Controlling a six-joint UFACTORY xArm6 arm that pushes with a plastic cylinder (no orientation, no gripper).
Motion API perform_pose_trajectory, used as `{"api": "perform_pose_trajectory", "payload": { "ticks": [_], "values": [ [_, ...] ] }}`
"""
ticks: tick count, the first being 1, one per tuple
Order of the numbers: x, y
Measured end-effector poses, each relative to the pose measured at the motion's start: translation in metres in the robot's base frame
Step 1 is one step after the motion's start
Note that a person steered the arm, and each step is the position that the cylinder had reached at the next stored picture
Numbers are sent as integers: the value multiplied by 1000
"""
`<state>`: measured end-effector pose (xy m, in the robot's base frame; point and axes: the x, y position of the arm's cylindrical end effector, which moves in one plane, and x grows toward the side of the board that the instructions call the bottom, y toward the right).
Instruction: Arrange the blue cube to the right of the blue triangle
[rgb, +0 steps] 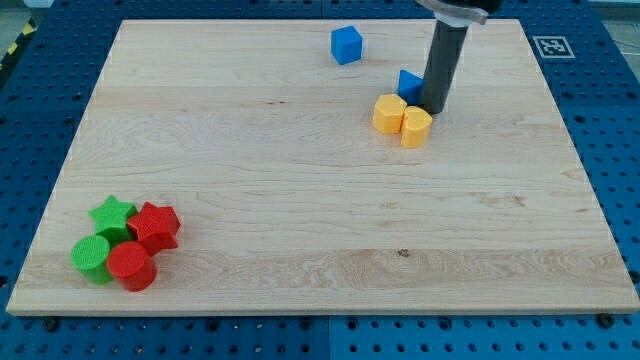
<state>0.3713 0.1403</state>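
Red cylinder (131, 266) aside, blue cube (347, 45) sits up-left of my jawless tip (433, 108), which touches blue triangle (409, 83).

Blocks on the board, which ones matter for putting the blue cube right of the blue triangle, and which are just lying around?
Part of the job:
- blue cube, near the view's top
- blue triangle, partly hidden behind the rod
- my tip, just right of the blue triangle

Just lying about:
- two yellow blocks
- green star
- green cylinder
- red star-like block
- red cylinder
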Motion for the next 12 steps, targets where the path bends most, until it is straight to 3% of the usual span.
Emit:
{"api": "perform_pose_trajectory", "payload": {
  "ticks": [3, 5, 8, 12],
  "values": [
    [-16, -61],
    [-17, -6],
    [-34, -73],
    [-54, -111]
  ]
}}
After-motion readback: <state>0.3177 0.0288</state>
